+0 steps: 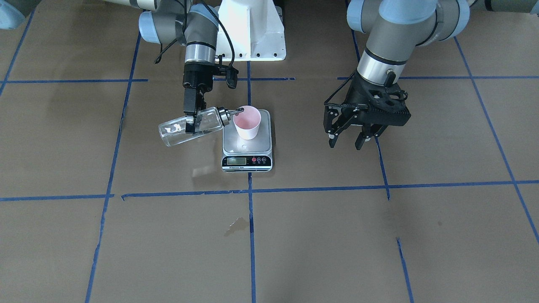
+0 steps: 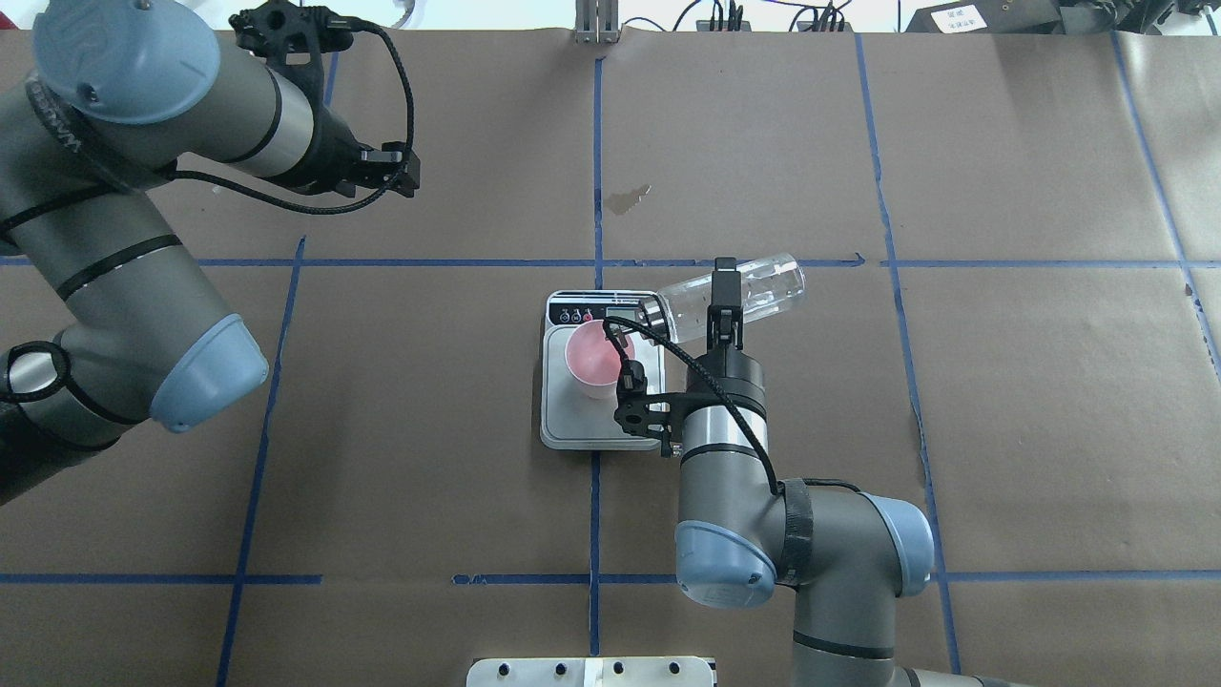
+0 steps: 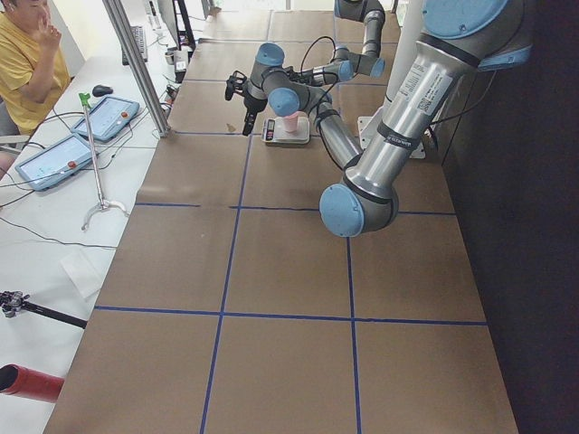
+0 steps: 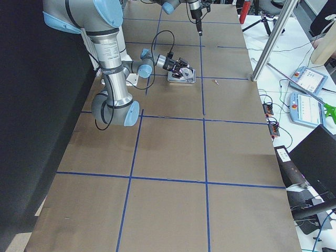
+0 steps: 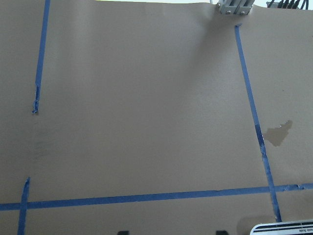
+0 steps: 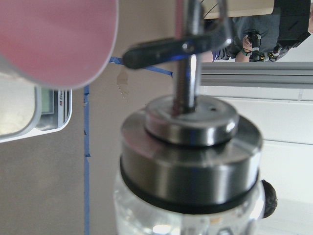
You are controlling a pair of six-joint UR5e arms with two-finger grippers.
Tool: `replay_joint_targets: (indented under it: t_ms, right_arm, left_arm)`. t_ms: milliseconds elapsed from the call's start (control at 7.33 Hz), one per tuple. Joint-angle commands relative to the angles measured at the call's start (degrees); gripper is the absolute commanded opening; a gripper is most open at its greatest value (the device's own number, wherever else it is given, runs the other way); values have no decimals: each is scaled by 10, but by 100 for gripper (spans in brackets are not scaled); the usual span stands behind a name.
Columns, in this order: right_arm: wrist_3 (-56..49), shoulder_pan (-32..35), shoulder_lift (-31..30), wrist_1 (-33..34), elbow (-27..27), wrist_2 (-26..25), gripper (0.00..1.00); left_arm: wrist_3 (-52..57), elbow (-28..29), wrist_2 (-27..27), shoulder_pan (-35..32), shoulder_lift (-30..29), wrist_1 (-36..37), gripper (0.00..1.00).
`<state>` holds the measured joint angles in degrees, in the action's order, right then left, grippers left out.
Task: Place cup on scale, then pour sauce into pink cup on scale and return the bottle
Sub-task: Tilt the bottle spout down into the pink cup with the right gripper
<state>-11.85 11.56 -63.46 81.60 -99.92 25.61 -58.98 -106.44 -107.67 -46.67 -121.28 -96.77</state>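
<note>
The pink cup [image 1: 248, 122] stands upright on the silver platform of the scale [image 1: 247, 145], toward its back half; it also shows in the overhead view [image 2: 599, 358] on the scale [image 2: 582, 420]. My right gripper [image 1: 191, 123] is shut on the clear glass bottle [image 1: 177, 131], which is tilted almost level with its silver spout [image 1: 236, 111] over the cup's rim. The right wrist view shows the metal cap [image 6: 188, 161] close up and the cup [image 6: 54, 39] beside the spout. The sauce is too clear to make out. My left gripper [image 1: 346, 145] is open and empty, to the side of the scale.
Brown paper with a grid of blue tape [image 1: 250, 219] covers the table. A dark stain [image 1: 236, 225] lies in front of the scale. The white robot base [image 1: 252, 29] stands behind it. Operators' tables with tablets [image 3: 104, 117] run along the table's front side.
</note>
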Motion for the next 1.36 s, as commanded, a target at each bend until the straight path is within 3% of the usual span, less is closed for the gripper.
replay_joint_targets:
  t_ms: [0, 682, 1091, 1227]
  right_arm:
    - [-49, 0, 1, 1, 1, -14, 0]
    - [-185, 1, 3, 1, 0, -48, 0]
    - [-173, 5, 7, -4, 1, -51, 0]
    - [-112, 7, 6, -7, -3, -43, 0]
  left_arm:
    - [0, 0, 0, 0, 1, 0, 67]
    - [-1, 0, 0, 0, 0, 0, 67]
    - [-1, 1, 0, 0, 1, 0, 67]
    - [-1, 0, 0, 0, 1, 0, 67]
